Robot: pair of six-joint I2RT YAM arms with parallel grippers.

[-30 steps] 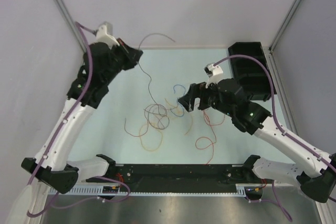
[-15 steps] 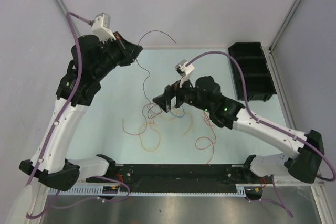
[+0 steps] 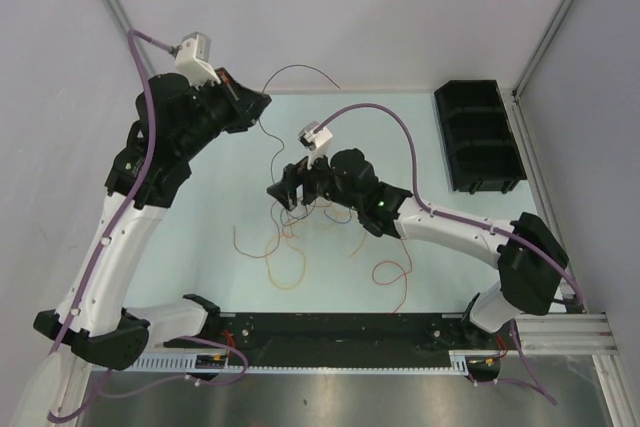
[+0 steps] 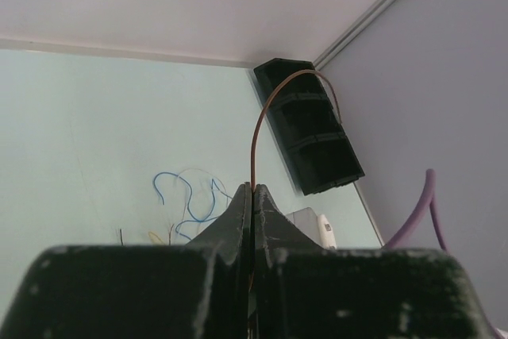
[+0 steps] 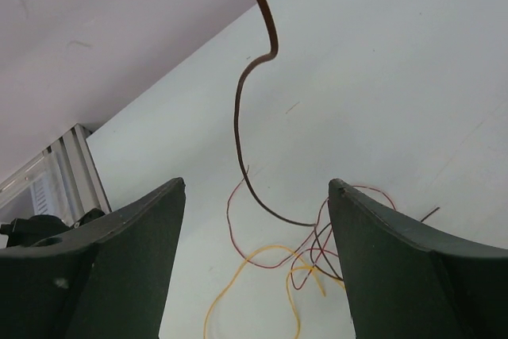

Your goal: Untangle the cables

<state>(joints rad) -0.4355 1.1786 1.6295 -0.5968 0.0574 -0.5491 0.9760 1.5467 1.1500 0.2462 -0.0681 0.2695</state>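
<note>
1. The left hand [image 3: 262, 105] is pressed together, pinching the dark wire [image 5: 236, 125] above the tabletop [image 3: 420, 137].
2. The wire's long axis drops steeply from it into the cable tangle [image 3: 300, 219].
3. The right hand [image 5: 258, 188] is spread and empty, straddling that strand; it is nearer the tangle.

The right gripper [image 3: 282, 191] hides part of the cable tangle [image 3: 292, 233] from above, while the dark cable [image 5: 236, 125] leaves the right wrist view's top edge, its upper end unseen.
</note>
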